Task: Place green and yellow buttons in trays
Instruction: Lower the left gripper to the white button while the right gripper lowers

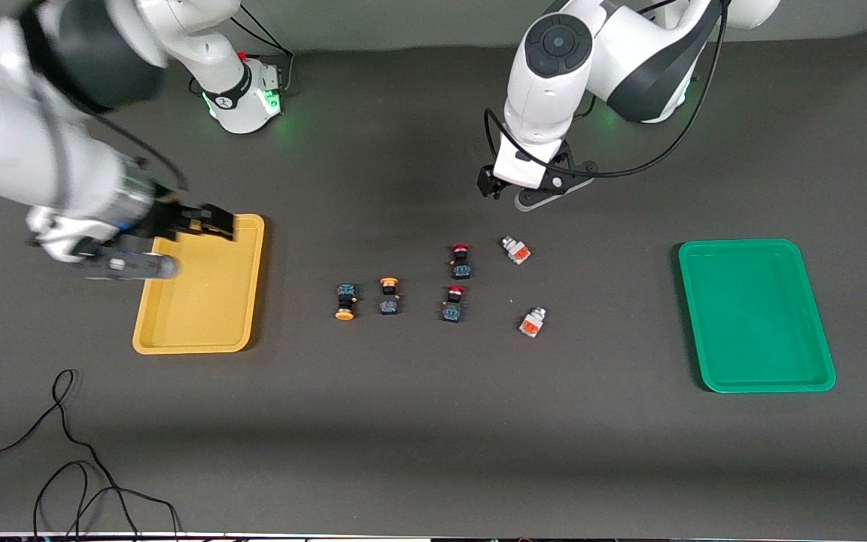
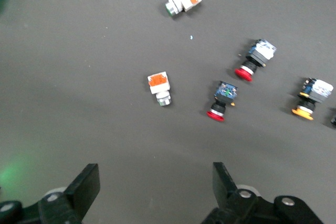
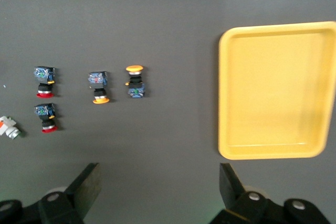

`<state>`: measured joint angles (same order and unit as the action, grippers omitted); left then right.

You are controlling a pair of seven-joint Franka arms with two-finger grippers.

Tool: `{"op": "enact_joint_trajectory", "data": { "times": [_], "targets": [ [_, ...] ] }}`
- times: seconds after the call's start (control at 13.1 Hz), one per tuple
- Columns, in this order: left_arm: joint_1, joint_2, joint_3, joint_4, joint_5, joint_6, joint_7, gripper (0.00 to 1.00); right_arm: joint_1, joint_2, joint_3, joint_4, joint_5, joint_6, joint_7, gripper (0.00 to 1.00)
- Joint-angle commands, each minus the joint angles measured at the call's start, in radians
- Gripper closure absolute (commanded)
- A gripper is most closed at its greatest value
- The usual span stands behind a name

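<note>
Trays both empty, nothing sorted yet. Yellow tray [image 1: 200, 316] sits at the right arm's end of the desk [image 1: 418, 436], green tray [image 1: 753, 316] at the left arm's end. All four task buttons lie loose on the desk between the trays: two yellow-capped buttons [image 1: 345, 301] side by side toward the yellow tray, two white-bodied buttons [image 1: 515, 250] toward the green tray, one nearer the front camera than the other. Two red-capped buttons [image 1: 460, 261] lie between those pairs; leave them. Left gripper [image 2: 155, 184] hovers near the white-bodied pair, fingers wide apart, holding nothing. Right gripper [image 3: 157, 184] hangs over the yellow tray's edge, fingers spread, empty. All four placements remain.
</note>
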<state>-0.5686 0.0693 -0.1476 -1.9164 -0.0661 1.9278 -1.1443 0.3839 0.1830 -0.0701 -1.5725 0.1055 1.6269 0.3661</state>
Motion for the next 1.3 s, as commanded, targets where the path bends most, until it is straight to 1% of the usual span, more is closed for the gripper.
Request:
{"op": "enact_joint_trajectory", "data": {
  "times": [0.0,0.08,0.15,0.31,0.69,0.92,1.07,1.22],
  "targets": [
    [-0.002,-0.026,0.013,-0.12,0.014,0.109,-0.002,0.04,0.052,0.036,-0.007,-0.116,0.008,0.169,0.048,0.0],
    [-0.001,-0.019,0.013,-0.156,0.014,0.166,0.0,0.04,0.07,0.052,-0.007,-0.165,0.008,0.26,0.103,0.0],
    [-0.001,-0.007,0.013,-0.205,0.017,0.25,0.006,0.04,0.084,0.078,-0.007,-0.203,0.008,0.334,0.118,0.0],
    [-0.002,0.023,0.013,-0.278,0.031,0.379,0.008,0.04,0.093,0.171,-0.005,-0.213,0.008,0.414,0.126,0.0],
    [0.01,0.233,0.025,-0.285,0.054,0.588,0.006,0.04,0.133,0.329,-0.005,-0.208,0.019,0.562,0.128,0.0],
    [0.024,0.297,0.025,-0.282,0.055,0.652,0.003,0.04,0.133,0.394,-0.004,-0.204,0.019,0.619,0.128,0.0],
    [0.022,0.325,0.025,-0.274,0.057,0.661,-0.002,0.03,0.154,0.432,-0.004,-0.204,0.02,0.674,0.129,0.0],
    [0.024,0.362,0.025,-0.271,0.06,0.698,-0.002,0.03,0.161,0.464,-0.004,-0.205,0.052,0.732,0.129,0.0]
  ]
}}
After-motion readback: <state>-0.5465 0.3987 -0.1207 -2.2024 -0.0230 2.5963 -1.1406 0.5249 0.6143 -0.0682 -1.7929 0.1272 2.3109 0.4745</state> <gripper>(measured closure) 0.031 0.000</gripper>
